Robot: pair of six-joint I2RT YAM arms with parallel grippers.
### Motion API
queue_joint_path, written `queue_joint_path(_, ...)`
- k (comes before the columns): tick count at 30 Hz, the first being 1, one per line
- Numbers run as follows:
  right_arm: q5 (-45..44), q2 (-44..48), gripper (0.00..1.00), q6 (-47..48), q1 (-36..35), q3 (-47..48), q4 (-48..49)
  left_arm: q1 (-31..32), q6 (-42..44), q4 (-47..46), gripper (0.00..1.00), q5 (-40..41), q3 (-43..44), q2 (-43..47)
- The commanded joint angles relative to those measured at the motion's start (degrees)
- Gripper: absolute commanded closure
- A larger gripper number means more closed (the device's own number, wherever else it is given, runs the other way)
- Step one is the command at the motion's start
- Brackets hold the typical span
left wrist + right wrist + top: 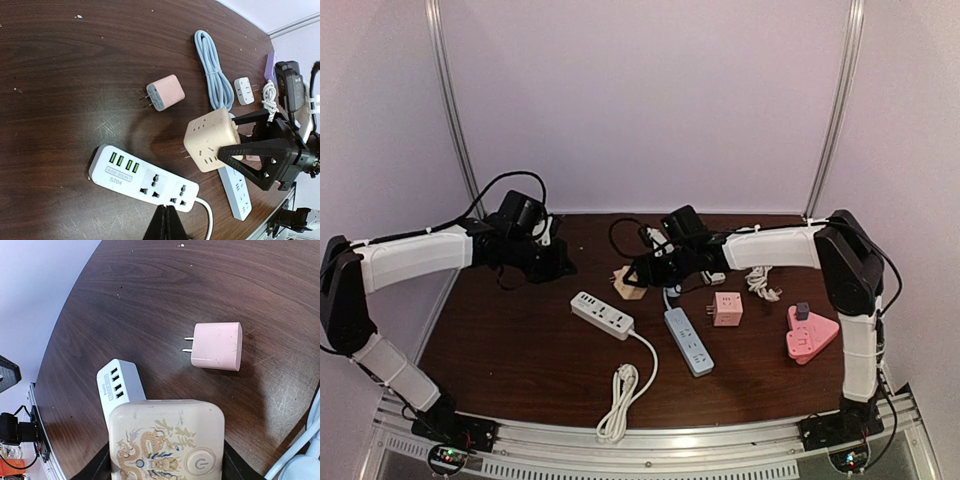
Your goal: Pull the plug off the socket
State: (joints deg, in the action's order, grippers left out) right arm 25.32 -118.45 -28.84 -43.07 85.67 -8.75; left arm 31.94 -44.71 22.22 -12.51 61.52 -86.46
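Observation:
My right gripper (pixel 166 462) is shut on a beige cube socket (pixel 167 440) with a dragon print and a power button, gripping its two sides. The cube (pixel 210 142) hangs just above the table, its metal prongs bare and pointing at the white power strip (pixel 145 180), apart from it. The strip's outlets and green USB ports are free. A pink plug (pixel 217 346) lies loose on the wood beyond the cube. My left gripper (pixel 166 209) is shut on nothing, its tips just short of the strip's near edge. From above, both grippers (pixel 558 266) (pixel 638 278) sit mid-table at the back.
A blue-white power strip (pixel 688 340), a pink cube socket (pixel 727 308) and a pink triangular socket (pixel 810 335) lie to the right. The white strip's coiled cord (pixel 620 395) is near the front. A light blue cable (pixel 212 70) and a small white plug (pixel 244 91) lie at the back.

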Motion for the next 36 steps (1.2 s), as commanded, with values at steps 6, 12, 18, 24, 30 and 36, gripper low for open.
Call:
queue_joint_path(6, 6.5, -3.6, 0.82, -4.9, 2.4, -0.3, 6.7, 0.2, 1.0, 0.7, 1.00, 1.1, -0.3, 2.0)
queue_joint_path(12, 8.0, -4.9, 0.79, -6.0, 2.9, -0.4, 7.1, 0.2, 0.9, 0.7, 1.00, 1.1, -0.2, 2.0)
queue_joint_path(18, 8.2, -5.3, 0.68, -6.3, 3.4, -0.6, 6.9, 0.2, 0.7, 0.7, 1.00, 1.2, -0.1, 1.8)
queue_joint_path(24, 8.5, -5.9, 0.60, -6.3, 3.8, -0.7, 6.2, 0.2, 0.5, 0.7, 1.00, 1.2, -0.3, 2.0)
queue_joint_path(30, 8.7, -6.2, 0.56, -6.2, 4.2, -0.4, 5.6, 0.2, 0.3, 0.7, 1.00, 1.2, -0.5, 2.3)
queue_joint_path(36, 7.5, -5.9, 0.37, -5.7, 4.2, -0.4, 4.2, 0.2, 0.3, 0.7, 1.00, 1.3, -0.5, 2.4)
